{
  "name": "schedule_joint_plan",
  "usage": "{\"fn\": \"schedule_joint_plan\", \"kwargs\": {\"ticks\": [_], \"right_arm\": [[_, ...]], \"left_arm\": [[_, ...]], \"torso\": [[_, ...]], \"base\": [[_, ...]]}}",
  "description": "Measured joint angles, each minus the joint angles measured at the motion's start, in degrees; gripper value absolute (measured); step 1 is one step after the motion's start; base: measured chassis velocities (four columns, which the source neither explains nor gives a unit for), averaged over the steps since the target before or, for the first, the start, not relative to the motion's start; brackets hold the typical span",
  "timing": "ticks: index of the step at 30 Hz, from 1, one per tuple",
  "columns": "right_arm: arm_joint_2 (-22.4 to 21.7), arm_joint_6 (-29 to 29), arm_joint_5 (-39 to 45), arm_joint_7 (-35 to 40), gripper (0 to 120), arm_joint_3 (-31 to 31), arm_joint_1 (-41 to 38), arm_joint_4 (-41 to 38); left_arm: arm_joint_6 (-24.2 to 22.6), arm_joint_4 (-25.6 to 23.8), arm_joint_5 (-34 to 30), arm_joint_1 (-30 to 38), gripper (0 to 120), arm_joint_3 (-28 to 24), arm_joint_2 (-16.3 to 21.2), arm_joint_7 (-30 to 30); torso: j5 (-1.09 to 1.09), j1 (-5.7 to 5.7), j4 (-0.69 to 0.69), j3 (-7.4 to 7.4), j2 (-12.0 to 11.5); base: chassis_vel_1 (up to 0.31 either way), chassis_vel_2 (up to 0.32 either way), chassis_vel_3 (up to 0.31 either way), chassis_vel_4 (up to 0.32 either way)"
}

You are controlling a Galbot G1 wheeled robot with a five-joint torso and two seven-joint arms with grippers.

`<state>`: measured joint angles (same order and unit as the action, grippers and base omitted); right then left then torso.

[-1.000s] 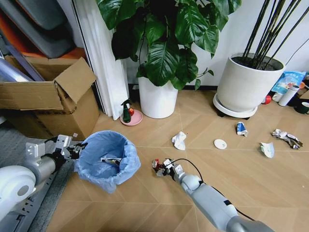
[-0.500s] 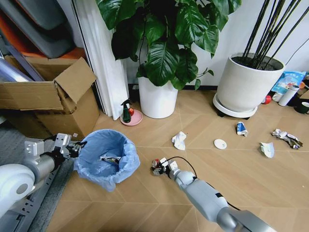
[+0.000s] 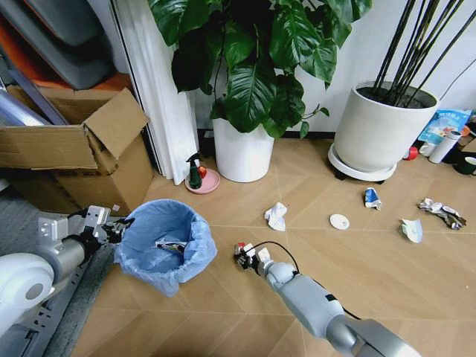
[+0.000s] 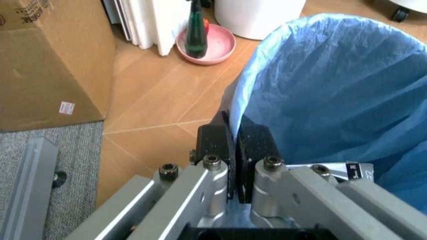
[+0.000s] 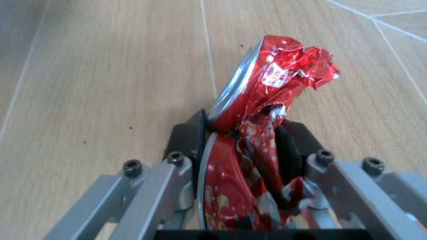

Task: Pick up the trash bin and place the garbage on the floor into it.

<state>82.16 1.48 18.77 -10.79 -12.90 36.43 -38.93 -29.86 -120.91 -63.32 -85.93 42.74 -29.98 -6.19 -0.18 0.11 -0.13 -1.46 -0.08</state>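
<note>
The trash bin (image 3: 165,245) stands on the floor (image 3: 223,305) at the left, its light-blue bag (image 4: 333,95) folded over the rim, with a piece of litter inside. My left gripper (image 3: 117,229) is shut on the bin's rim (image 4: 230,120), its fingers (image 4: 257,150) pinching the bag edge. My right gripper (image 3: 242,255) is shut on a crushed red can (image 5: 257,130) just right of the bin, low over the floor. More garbage lies to the right: crumpled white paper (image 3: 276,216), a white disc (image 3: 339,222), a blue-white wrapper (image 3: 371,198), a pale piece (image 3: 411,230) and a dark crushed wrapper (image 3: 442,213).
A cardboard box (image 3: 74,156) stands left of the bin. A green spray bottle (image 3: 195,172) rests on a pink dish by a white plant pot (image 3: 243,152). A larger white pot (image 3: 379,134) stands at the right. A grey mat (image 4: 47,175) lies under my left arm.
My right gripper has come down a little and closed on the red can. The left gripper and the bin have stayed put.
</note>
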Motion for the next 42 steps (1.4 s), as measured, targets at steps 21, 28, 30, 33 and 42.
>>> {"fn": "schedule_joint_plan", "kwargs": {"ticks": [21, 28, 30, 33, 42], "right_arm": [[-17.3, -11.6, 13.3, -4.0, 20, 2.9, 6.2, -41.1], [-25.8, -12.9, 24.5, -7.5, 20, -1.6, 1.5, -55.4], [-28.6, -12.9, 29.4, -9.1, 20, -4.6, -1.4, -61.0], [-29.4, -12.7, 32.2, -10.7, 20, -7.1, -3.7, -63.5], [-26.3, -12.3, 31.6, -14.3, 20, -16.7, -7.0, -58.1]], "left_arm": [[0.1, 3.4, 0.7, 0.4, 0, -3.9, 2.2, 0.6], [0.0, 2.6, 0.9, 0.5, 0, -5.3, 1.7, 0.2], [-0.1, 2.1, 1.0, 1.3, 0, -7.4, 1.9, 0.0], [-0.2, 1.6, 1.4, 2.1, 0, -9.4, 2.2, 0.0], [0.0, 0.1, 1.2, 2.6, 0, -9.3, 2.2, 0.5]], "torso": [[0.01, 0.00, 0.01, 0.00, 0.0], [0.01, -0.01, -0.01, 0.01, 0.0], [0.01, -0.01, 0.01, 0.01, 0.0], [0.01, -0.01, 0.01, 0.00, 0.0], [0.01, -0.01, 0.01, 0.00, 0.0]], "base": [[0.000, 0.000, 0.000, 0.000], [0.000, 0.000, 0.000, 0.000], [0.000, 0.000, 0.000, 0.000], [0.000, 0.000, 0.000, 0.000], [0.000, 0.000, 0.000, 0.000]]}}
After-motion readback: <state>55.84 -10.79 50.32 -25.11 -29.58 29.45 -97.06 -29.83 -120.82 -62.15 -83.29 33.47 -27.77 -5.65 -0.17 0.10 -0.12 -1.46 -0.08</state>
